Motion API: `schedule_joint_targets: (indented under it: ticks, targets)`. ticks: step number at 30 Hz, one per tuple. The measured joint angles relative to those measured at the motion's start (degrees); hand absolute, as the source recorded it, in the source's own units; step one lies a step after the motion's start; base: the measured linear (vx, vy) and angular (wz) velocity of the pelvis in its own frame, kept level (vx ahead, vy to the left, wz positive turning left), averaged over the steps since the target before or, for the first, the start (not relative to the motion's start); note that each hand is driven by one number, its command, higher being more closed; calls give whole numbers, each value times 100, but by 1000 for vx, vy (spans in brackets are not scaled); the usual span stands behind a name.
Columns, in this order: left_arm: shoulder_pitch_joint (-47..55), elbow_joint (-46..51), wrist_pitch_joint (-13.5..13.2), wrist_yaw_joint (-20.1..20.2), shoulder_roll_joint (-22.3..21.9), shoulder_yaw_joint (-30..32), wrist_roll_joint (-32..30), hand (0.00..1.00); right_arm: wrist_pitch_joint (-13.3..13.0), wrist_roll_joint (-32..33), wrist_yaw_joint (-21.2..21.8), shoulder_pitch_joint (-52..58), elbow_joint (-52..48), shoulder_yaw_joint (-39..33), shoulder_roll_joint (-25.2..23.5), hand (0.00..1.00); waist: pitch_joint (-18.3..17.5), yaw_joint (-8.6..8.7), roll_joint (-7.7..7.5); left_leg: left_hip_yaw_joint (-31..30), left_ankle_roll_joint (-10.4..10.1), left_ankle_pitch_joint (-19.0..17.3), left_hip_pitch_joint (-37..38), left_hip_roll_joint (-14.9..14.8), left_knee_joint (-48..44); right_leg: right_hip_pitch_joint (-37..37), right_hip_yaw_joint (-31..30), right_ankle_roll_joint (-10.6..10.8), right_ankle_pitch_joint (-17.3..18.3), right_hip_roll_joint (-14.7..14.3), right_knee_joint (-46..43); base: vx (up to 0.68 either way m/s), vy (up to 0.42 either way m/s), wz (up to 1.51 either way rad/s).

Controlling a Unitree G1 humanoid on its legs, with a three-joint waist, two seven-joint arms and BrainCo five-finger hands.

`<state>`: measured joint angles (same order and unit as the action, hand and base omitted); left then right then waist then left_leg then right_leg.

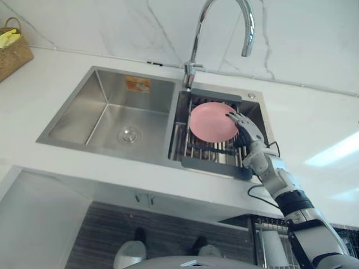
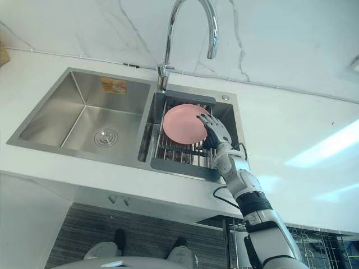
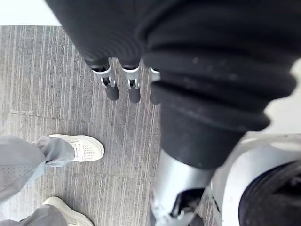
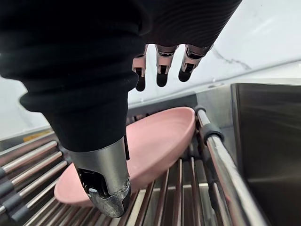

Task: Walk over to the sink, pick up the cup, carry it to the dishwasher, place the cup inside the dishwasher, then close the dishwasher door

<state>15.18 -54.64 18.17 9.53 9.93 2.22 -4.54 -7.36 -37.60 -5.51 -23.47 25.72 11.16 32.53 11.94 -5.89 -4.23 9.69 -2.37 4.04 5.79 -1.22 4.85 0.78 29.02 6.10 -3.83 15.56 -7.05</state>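
right hand (image 1: 244, 131) spread wide at the pink dish (image 1: 208, 122) on the rack (image 1: 203, 150); i'd close slowly around its raised rim.

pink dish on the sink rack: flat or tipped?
Tipped. In the right wrist view the pink dish leans on the rack, one rim raised toward the side rail, the other low on the bars.

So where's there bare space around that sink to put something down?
The left basin is bare but for its drain, and the white counter at the robot's right is free. The rack is crowded: pink dish and right hand there.
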Motion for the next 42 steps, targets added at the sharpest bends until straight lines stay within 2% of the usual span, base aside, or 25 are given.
schedule_joint_targets:
  ticks: [5, 8, 12, 20, 25, 32, 36, 42]
  targets:
    - [-1, -3, 53, -2, 26, -6, 58, 0, -160, -142, 156, 122, 102, 73, 9, 0, -55, -4, -49, 1, 2, -2, 0, 12, 1, 7, -1, -7, 1, 5, 19, 0, 0, 0]
    - [0, -5, 97, -6, 44, -10, 102, 0, -189, -533, 102, 121, 279, 219, 10, 0, -81, -21, -74, -2, 4, -2, -2, 23, 1, 19, 2, -7, -2, 11, 39, 0, 0, 0]
    - [0, -5, 141, -8, 55, -16, 115, 0, -193, -900, -218, 121, 298, 226, 6, 0, -93, -30, -91, -6, 5, -2, -6, 29, 1, 18, 5, -7, -3, 16, 41, 0, 0, 0]
    - [-1, -10, 137, -29, 86, -57, 170, 0, 167, -1519, -1113, 81, 454, 359, -83, 0, -121, -63, -125, -39, 9, 0, -65, 36, 1, 0, 25, -19, -11, 22, 39, 0, -2, 1]
    - [-7, -11, 113, -46, 86, -60, 202, 0, 462, -1690, -1440, 39, 485, 435, -168, 0, -120, -108, -123, -66, 9, 0, -94, 36, 1, -3, 42, 3, 14, 23, 29, 0, 0, 1]
    - [-107, -16, 14, -46, 101, -117, 223, 0, 789, -1696, -1606, -399, 1036, 629, -271, 0, -66, -202, -98, -196, 15, 17, -303, 28, 0, -145, 170, -3, 59, 42, -16, 7, -16, 13]
    - [-166, -8, -30, -46, 98, -138, 302, 0, 781, -1908, -1612, -550, 1147, 842, -312, 0, 44, -294, -63, -215, -4, 74, -389, 18, -3, -222, 183, -34, 59, 37, -50, 34, -31, 6]
    - [-241, -8, -73, -46, 150, -144, 326, 0, 682, -1708, -1130, -992, 1176, 1125, -256, 0, 211, -231, -156, -244, 37, 110, -460, 22, -34, -306, 170, -39, 60, 18, -61, 19, -18, -2]
